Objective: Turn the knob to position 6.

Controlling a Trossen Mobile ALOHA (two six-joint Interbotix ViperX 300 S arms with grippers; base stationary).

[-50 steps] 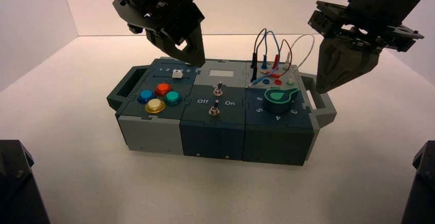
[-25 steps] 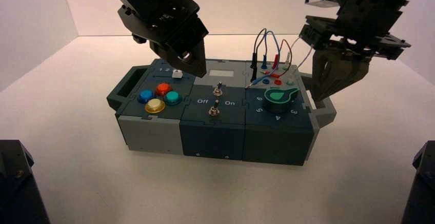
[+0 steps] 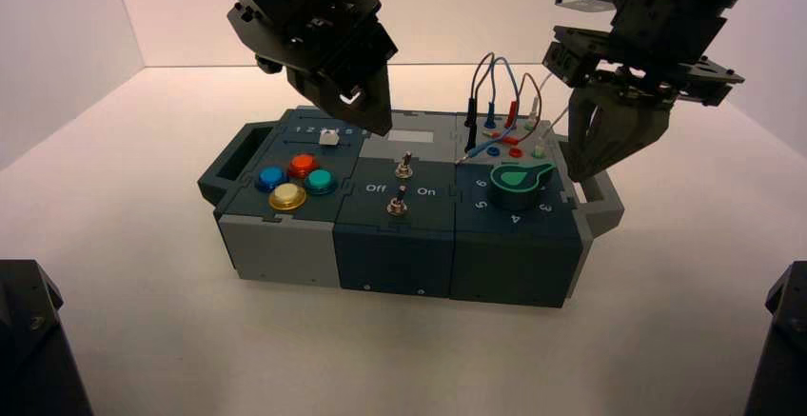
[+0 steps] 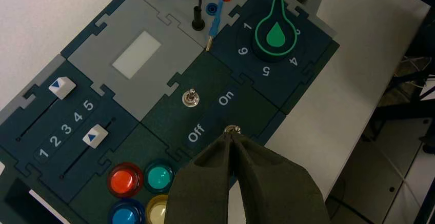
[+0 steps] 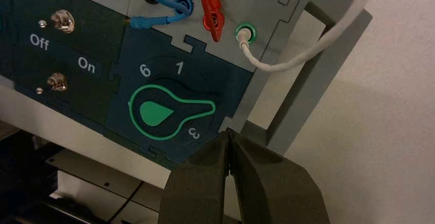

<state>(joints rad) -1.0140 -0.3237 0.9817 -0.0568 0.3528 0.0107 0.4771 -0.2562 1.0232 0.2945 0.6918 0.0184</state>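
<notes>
The knob [image 3: 519, 183] sits on the right section of the box, dark teal with a green teardrop pointer top. In the right wrist view the knob [image 5: 159, 112] points between the 1 and the 3, away from the digit 6 [image 5: 145, 70]. The knob [image 4: 275, 33] and the 6 [image 4: 243, 51] also show in the left wrist view. My right gripper [image 3: 578, 174] is shut and empty and hangs above the box's right edge beside the knob, tips [image 5: 229, 131] near the 3. My left gripper [image 3: 378, 128] is shut and empty, raised over the box's middle, tips [image 4: 232, 134] over a toggle.
Banana-plug wires [image 3: 495, 92] arch over the sockets behind the knob. Two metal toggle switches [image 3: 404, 166] stand in the middle section between Off and On. Coloured push buttons [image 3: 303, 164] and sliders [image 4: 95, 135] are on the left section. The box's right handle [image 3: 604, 197] lies under my right gripper.
My right gripper has moved left and closer to the knob. My left gripper has shifted a little to the right above the box. The knob has not turned.
</notes>
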